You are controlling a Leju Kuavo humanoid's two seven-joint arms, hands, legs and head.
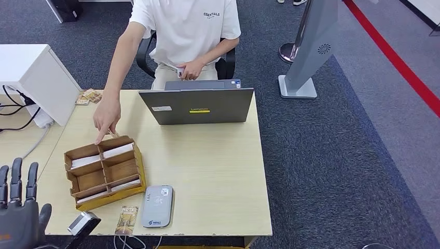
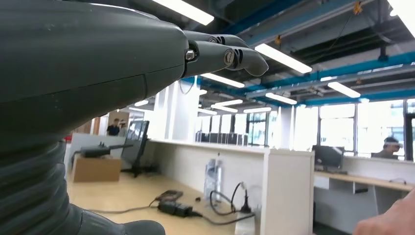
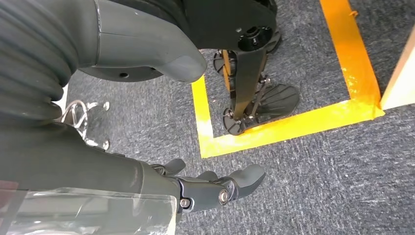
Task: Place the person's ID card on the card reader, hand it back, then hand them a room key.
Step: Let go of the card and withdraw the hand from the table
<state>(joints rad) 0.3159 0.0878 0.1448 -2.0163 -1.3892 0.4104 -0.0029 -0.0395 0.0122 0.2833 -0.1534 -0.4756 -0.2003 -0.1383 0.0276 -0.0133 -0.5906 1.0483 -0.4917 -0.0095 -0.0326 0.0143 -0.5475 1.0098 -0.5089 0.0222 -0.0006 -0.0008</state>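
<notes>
My left hand (image 1: 19,210) is raised at the table's near left corner, fingers spread upward and holding nothing; its fingers (image 2: 222,51) also appear in the left wrist view. My right hand (image 3: 210,188) hangs over the carpet, fingers loosely apart and empty. The grey-white card reader (image 1: 157,206) lies flat near the table's front edge. Left of it stands a wooden compartment box (image 1: 104,171) holding white cards. A seated person's hand (image 1: 106,116) points a finger at the box's far edge. Their other hand holds a small card (image 1: 180,71) in front of their body.
A grey laptop (image 1: 197,105) stands open at the table's far side. A hotel leaflet (image 1: 126,220) lies between the box and the front edge. A white cabinet (image 1: 36,78) with cables sits at the left. A grey kiosk stand (image 1: 306,52) is on the carpet to the right.
</notes>
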